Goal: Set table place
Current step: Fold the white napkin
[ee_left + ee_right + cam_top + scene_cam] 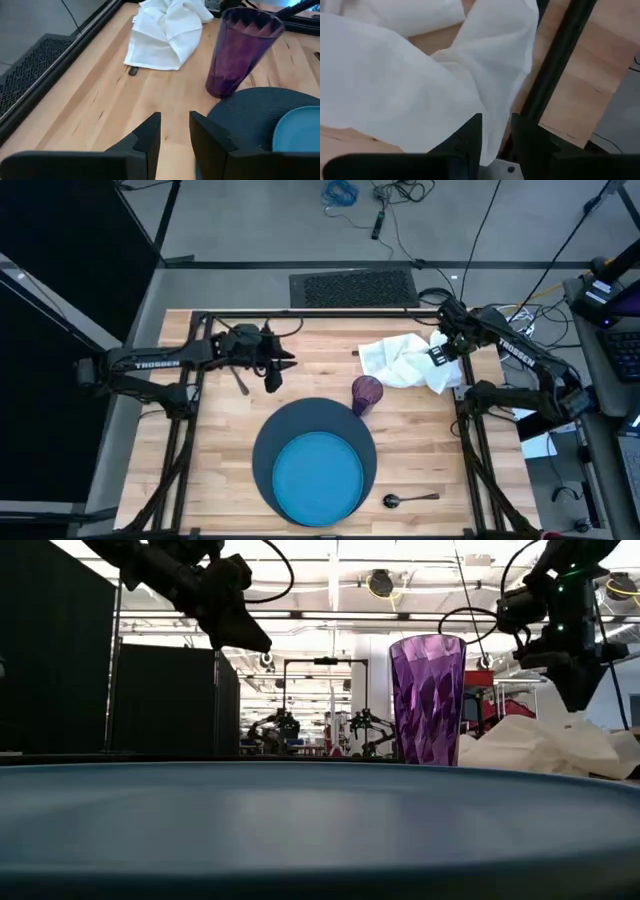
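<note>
A crumpled white napkin (405, 360) lies on the table (220, 440) at the far right. My right gripper (440, 352) stands over its right part, its fingers apart. The purple cup (366, 393) stands upright just beyond the dark charger (268, 450), which carries the blue plate (318, 475). A spoon (410, 499) lies near the front edge. A dark utensil (240, 380) lies at the far left, beside my left gripper (275, 372). That gripper hovers above the wood with nothing in it, its fingers (150, 135) a narrow slit apart. My right gripper holds nothing between its two fingers, coming from above and pointing down. In the low view the cloth rises to a peak (580, 722) under the fingertips. The rest of the cloth lies slack and bunched on the table.
A dark utensil tip (132, 70) pokes out from under the napkin's left edge. The black frame rail (560, 65) runs close behind the right gripper. Bare wood lies to the left of the charger and between the cup and the left gripper.
</note>
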